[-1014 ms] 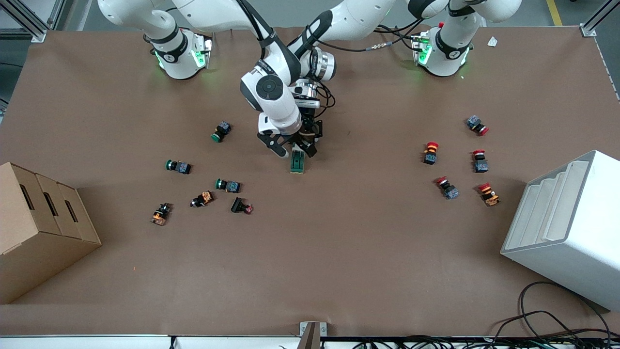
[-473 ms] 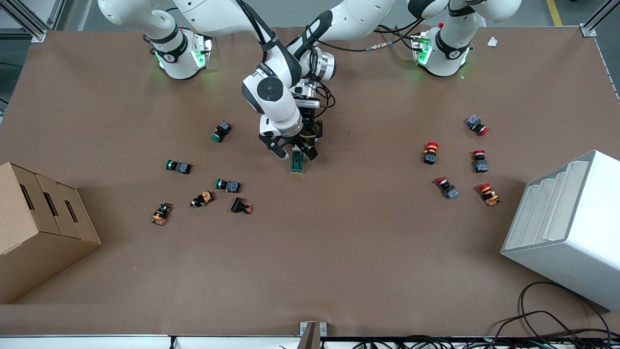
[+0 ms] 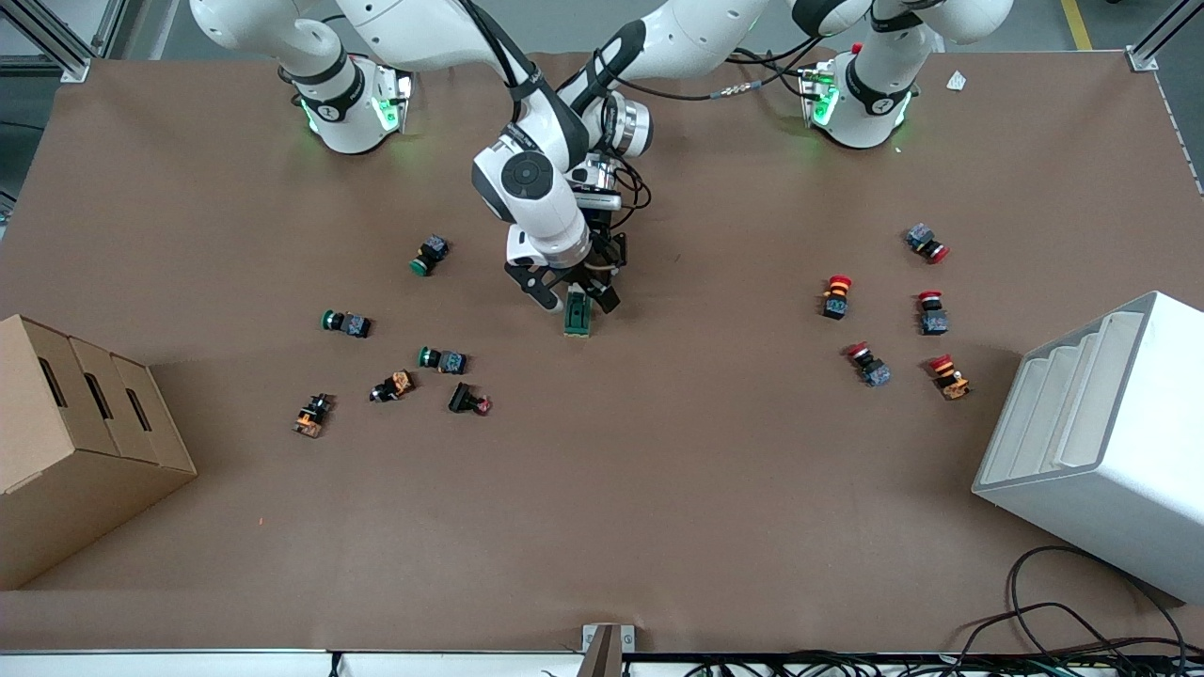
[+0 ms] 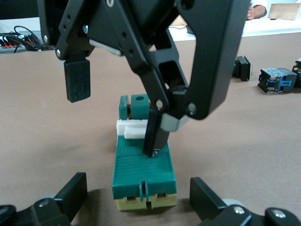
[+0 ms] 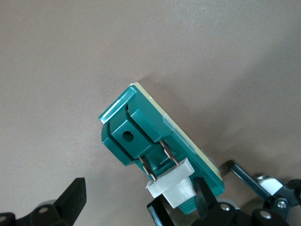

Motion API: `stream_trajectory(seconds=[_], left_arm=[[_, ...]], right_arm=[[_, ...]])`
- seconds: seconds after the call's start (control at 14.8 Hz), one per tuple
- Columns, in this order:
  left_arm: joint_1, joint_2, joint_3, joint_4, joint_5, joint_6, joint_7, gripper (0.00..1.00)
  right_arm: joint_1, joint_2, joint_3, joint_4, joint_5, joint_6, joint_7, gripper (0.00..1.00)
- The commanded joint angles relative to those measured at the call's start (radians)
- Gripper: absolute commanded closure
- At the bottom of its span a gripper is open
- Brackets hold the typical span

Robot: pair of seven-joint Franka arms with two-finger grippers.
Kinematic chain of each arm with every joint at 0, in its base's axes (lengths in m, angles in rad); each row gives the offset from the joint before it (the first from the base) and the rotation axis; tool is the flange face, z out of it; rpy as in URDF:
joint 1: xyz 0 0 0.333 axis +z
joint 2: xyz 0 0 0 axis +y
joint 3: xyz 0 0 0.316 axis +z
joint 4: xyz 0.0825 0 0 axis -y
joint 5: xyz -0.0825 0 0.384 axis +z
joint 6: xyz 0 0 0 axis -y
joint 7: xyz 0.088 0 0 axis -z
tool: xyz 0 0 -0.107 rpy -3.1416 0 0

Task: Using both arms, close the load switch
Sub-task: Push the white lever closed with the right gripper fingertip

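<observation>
Progress looks partial — the load switch (image 3: 578, 316) lies flat near the table's middle, between the green-capped buttons (image 3: 442, 358) toward the right arm's end and the red-capped ones (image 3: 836, 294) toward the left arm's end. The right gripper (image 3: 575, 296) hangs over the switch with fingers spread, one fingertip (image 4: 154, 136) touching down beside the white lever (image 4: 134, 129). The left gripper (image 4: 134, 195) sits low at the switch's cream-edged end, fingers open on either side, not gripping. I judge the lever not yet pressed home.
</observation>
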State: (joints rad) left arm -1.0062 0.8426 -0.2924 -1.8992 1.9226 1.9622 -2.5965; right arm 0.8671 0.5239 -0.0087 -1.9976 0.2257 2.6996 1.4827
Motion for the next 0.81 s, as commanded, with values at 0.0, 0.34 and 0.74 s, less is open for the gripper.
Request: stream_trajectory(seconds=[0.0, 0.34, 0.74], left_arm=[[-0.002, 0.036, 0.006, 0.031, 0.024, 0.003, -0.013, 0.01], [-0.002, 0.036, 0.006, 0.032, 0.024, 0.003, -0.013, 0.01], [-0.002, 0.035, 0.006, 0.029, 0.022, 0.004, -0.013, 0.01]], right_arm=[[-0.046, 0.013, -0.008, 0.097, 0.014, -0.045, -0.018, 0.0], [-0.077, 0.024, -0.01, 0.175, 0.011, -0.121, -0.035, 0.0], [-0.079, 0.085, -0.011, 0.232, 0.003, -0.121, -0.045, 0.0]])
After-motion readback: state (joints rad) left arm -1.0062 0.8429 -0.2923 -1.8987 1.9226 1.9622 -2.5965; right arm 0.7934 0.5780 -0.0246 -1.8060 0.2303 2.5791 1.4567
